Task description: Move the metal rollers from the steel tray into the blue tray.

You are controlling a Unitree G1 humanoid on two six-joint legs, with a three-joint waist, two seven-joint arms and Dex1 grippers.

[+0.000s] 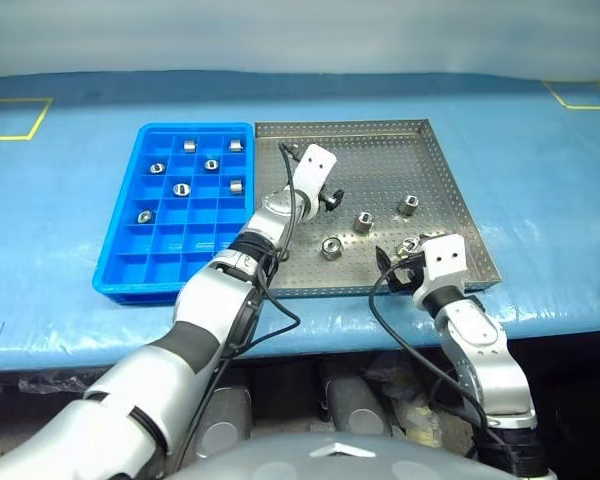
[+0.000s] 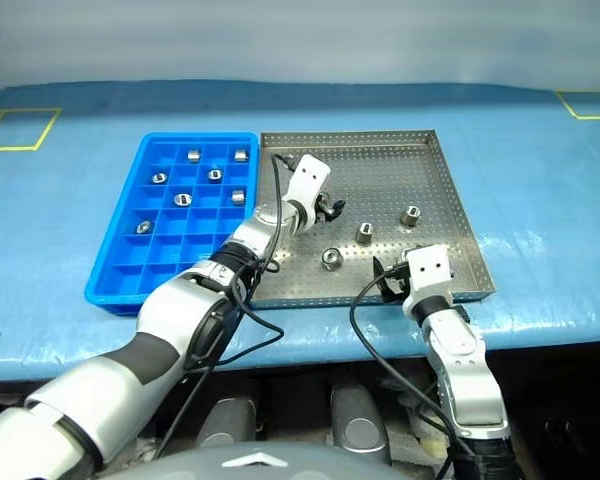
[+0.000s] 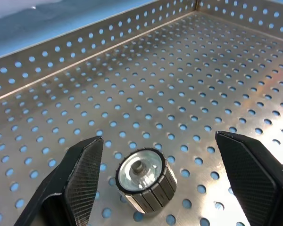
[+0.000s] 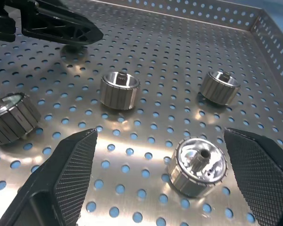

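The metal rollers (image 1: 363, 222) are short, shiny silver cylinders with ribbed sides and a hole through the middle. Five lie on the steel tray (image 1: 440, 140), a perforated grey square with a low rim; seven sit in separate compartments of the blue tray (image 1: 120, 275) at its 9 o'clock. The left pincer (image 3: 158, 181) stands apart astride one roller, the right pincer (image 4: 162, 176) apart around another. Both trays rest on a blue-covered surface (image 1: 540, 190) with yellow tape marks.

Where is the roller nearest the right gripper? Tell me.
In the left eye view that metal roller lies on the steel tray near its front right corner, just ahead of the open right gripper, loose between the fingers.
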